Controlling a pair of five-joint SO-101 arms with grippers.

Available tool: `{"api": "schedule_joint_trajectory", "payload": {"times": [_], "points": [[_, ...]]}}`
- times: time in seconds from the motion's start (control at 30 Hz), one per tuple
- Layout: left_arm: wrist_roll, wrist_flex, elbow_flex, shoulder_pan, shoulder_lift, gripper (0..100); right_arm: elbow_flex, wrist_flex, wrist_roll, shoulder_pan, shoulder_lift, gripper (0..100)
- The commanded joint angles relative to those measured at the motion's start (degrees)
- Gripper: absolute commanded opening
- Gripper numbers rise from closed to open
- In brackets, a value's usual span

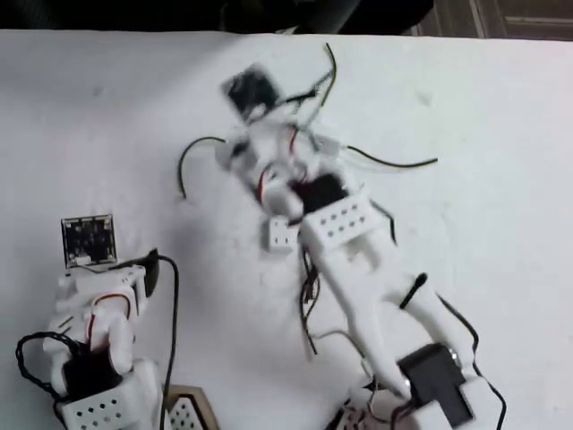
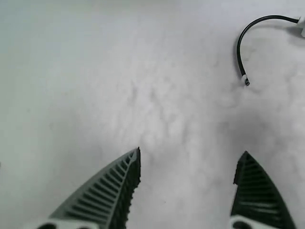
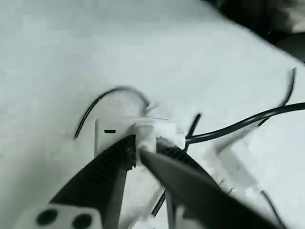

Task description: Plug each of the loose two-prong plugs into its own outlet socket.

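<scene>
My right gripper (image 3: pixel 142 147) is shut on a white two-prong plug (image 3: pixel 153 131) whose black cord (image 3: pixel 238 125) trails away. The plug is pressed up against a white outlet block (image 3: pixel 106 135) with a dark slot. In the high view this gripper (image 1: pixel 249 150) sits at the table's middle back, among several loose cords. A second white socket block (image 1: pixel 280 235) lies beside the right arm. My left gripper (image 2: pixel 191 153) hangs open over bare white table at the front left, nothing between its fingers. A curved black cord end (image 2: pixel 242 62) lies ahead of it.
Thin black and olive cords (image 1: pixel 394 162) spread over the table behind and to the right of the right gripper. Another curls at the left (image 1: pixel 190 154). The right arm (image 1: pixel 376 287) lies diagonally across the middle. The white table (image 1: pixel 483 107) has open room at both back corners.
</scene>
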Motion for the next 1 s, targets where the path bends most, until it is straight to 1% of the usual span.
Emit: {"api": "schedule_joint_trajectory", "payload": {"times": [0.0,0.07,0.13,0.33,0.5,0.63,0.77,0.8,0.97], "points": [[-0.5,-0.4,-0.3,-0.3,-0.7,32,-7.2,-10.2,-0.1,5.2,5.7,1.7],[-0.5,-0.4,-0.2,-0.3,-0.7,32,-10.1,-15.1,-0.1,7.3,11.3,1.7],[-0.5,-0.4,-0.2,-0.3,-0.7,32,-13.8,-17.3,-0.1,9.3,17.2,1.7],[-0.5,-0.4,-0.2,-0.3,-0.7,32,-24.3,-17.2,-0.2,14.6,31.3,1.7],[-0.5,-0.4,-0.1,-0.3,-0.7,32,-28.2,-16.9,-0.1,17.5,37.0,1.8],[-0.5,-0.4,-0.1,-0.1,-0.7,32,-28.3,-12.7,-0.1,17.9,37.8,3.6],[-0.5,-0.4,-0.1,0.0,-0.7,32,-28.4,-4.5,-0.3,17.3,35.7,15.9],[-0.5,-0.4,-0.1,0.0,-0.7,32,-28.4,-2.7,-0.4,17.0,34.6,17.2],[-0.5,-0.4,-0.1,0.0,-0.7,32,-28.0,5.1,-0.5,15.4,26.9,17.3]]}}
